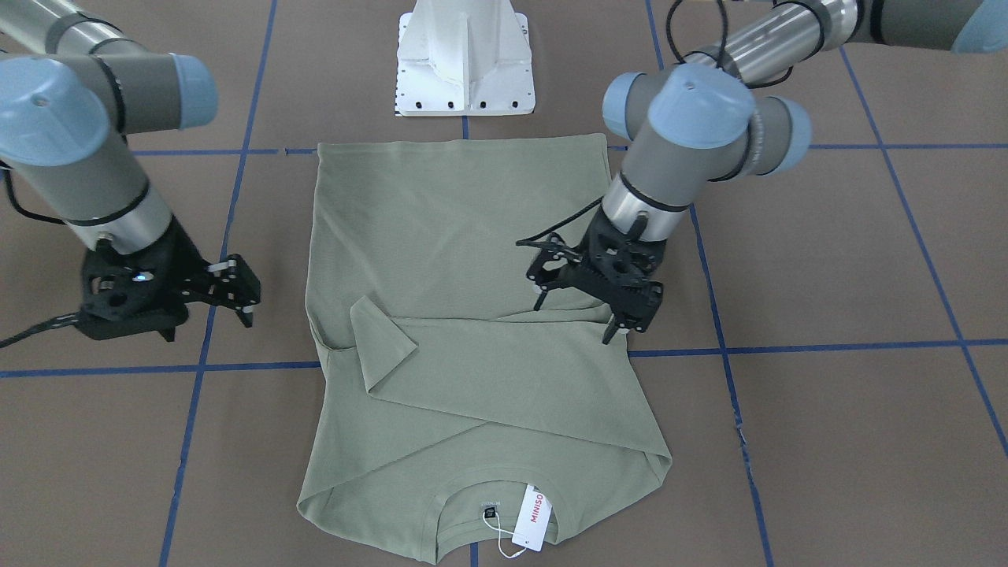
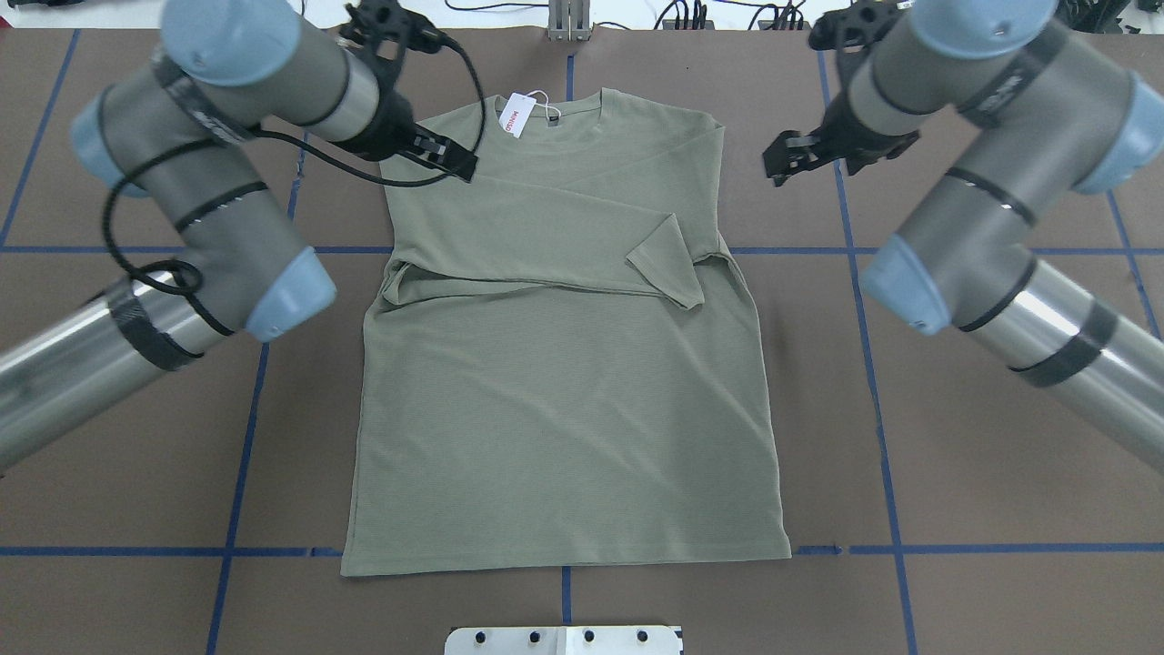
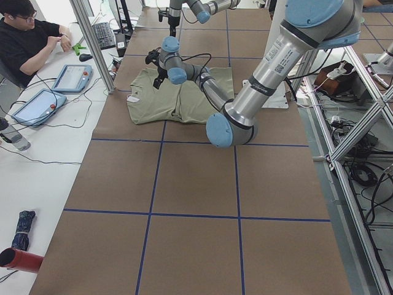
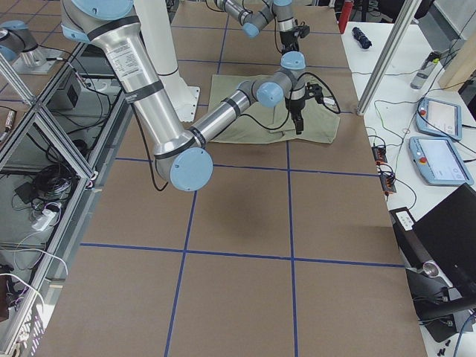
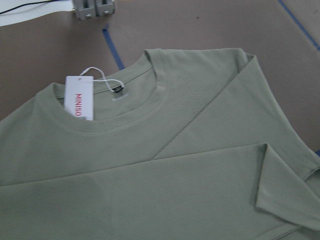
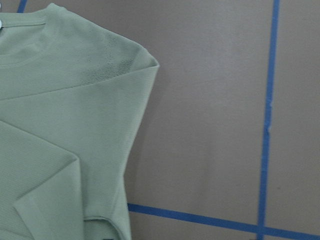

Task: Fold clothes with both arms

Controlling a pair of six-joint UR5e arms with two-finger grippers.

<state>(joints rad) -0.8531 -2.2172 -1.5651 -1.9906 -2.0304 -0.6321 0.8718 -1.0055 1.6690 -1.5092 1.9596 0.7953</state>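
Lying flat on the brown table (image 1: 827, 260), the sage-green shirt (image 1: 472, 236) has both sleeves crossed over its chest. The collar and white MINISO hang tag (image 1: 535, 516) point away from the white base (image 1: 465, 63). The left gripper (image 1: 575, 319) hangs over the shirt's edge near a shoulder, fingers spread, empty. The right gripper (image 1: 209, 327) is off the cloth, just beside it, fingers apart, empty.
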